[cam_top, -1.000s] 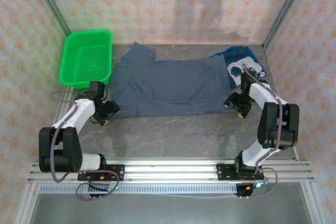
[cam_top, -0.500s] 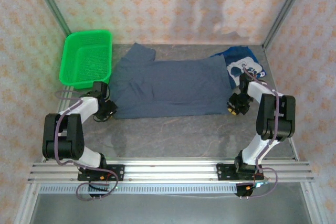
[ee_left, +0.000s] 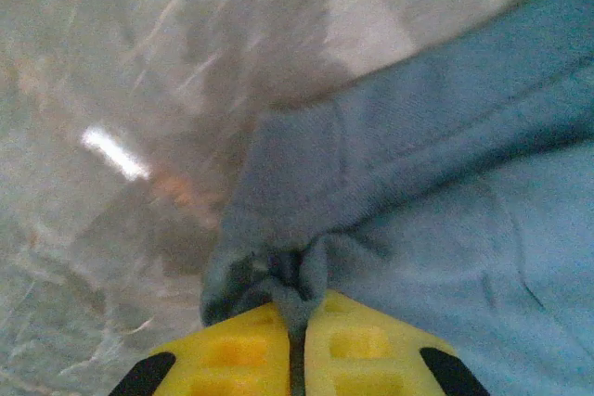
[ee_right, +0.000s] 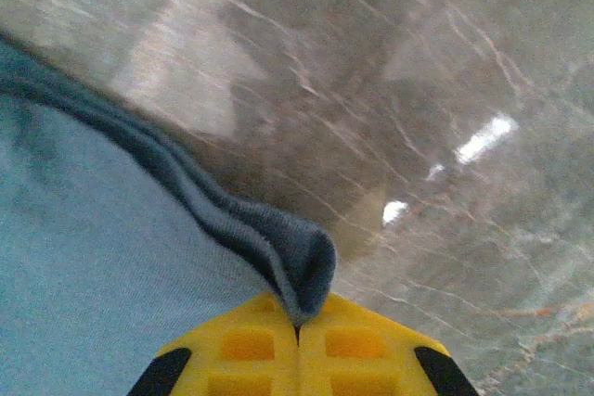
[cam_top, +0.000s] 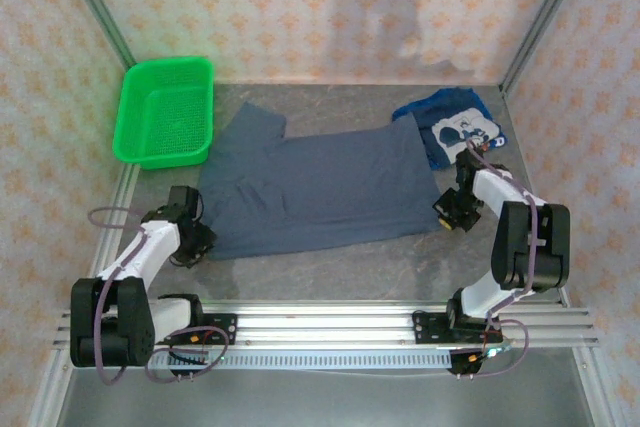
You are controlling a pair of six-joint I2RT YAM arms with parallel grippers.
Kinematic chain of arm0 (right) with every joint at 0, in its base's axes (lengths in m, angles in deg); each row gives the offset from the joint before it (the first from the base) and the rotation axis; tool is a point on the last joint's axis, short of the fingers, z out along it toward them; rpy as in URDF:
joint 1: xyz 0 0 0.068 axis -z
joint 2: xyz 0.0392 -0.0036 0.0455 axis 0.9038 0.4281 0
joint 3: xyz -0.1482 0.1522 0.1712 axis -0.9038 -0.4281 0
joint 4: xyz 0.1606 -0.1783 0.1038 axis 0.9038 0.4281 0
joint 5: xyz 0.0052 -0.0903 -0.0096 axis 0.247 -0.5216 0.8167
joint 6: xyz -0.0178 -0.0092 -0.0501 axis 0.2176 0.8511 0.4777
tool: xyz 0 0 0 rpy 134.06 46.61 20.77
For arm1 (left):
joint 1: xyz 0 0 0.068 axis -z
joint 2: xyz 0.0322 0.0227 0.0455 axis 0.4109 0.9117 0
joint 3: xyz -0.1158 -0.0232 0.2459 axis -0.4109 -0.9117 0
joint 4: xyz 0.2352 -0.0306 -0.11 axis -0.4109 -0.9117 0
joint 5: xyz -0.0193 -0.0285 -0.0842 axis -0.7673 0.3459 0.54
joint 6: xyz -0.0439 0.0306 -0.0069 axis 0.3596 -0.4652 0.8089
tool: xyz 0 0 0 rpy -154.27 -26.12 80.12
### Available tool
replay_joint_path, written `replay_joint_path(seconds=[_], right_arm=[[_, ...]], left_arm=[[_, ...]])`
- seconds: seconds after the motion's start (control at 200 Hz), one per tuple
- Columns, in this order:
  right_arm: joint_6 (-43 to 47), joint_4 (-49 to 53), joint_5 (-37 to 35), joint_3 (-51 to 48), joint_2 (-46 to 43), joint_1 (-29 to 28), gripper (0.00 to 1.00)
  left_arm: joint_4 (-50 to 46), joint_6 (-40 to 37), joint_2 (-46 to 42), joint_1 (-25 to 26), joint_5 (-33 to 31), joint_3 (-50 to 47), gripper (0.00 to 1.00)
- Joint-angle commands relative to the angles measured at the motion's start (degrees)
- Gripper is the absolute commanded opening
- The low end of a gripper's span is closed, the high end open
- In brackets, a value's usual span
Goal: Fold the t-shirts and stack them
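Since a second ago, the slate-blue t-shirt point(cam_top: 320, 187) has slid nearer the arms, away from the green basket point(cam_top: 132, 107), whose mesh floor shows bare. The left gripper point(cam_top: 195, 239) and right gripper point(cam_top: 447, 215) each pinch one near corner tight. The printed royal blue t-shirt point(cam_top: 455, 127) lies far right.

We note bright, even overhead light in the top view, with faint shadows. Both wrist views are blurred: glare patches streak the table point(ee_right: 464, 62), and the slate-blue t-shirt point(ee_left: 445, 229) looks soft.
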State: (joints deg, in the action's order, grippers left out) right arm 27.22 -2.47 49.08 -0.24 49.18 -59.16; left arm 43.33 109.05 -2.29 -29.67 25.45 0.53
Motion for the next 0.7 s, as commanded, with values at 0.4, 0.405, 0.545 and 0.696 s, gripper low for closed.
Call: replay_joint_path(seconds=[0.4, 0.405, 0.545, 0.696], right_arm=[[4.0, 4.8, 3.2, 1.5, -15.6, -2.2, 0.72], [4.2, 4.6, 3.4, 1.5, -15.8, -2.4, 0.72], [7.1, 2.1, 10.5, 2.8, -17.3, -5.4, 0.76], [8.0, -1.1, 14.3, 2.8, -16.3, -7.2, 0.79]], left_arm=[[-12.5, 0.8, -3.4, 8.6, -8.2, 23.1, 0.71], [-12.2, 0.7, -3.3, 8.9, -8.0, 23.4, 0.71], [-5.7, -3.7, 6.4, 16.4, 0.1, 32.3, 0.72], [-12.0, -13.1, 24.4, 24.5, -0.1, 46.9, 0.68]])
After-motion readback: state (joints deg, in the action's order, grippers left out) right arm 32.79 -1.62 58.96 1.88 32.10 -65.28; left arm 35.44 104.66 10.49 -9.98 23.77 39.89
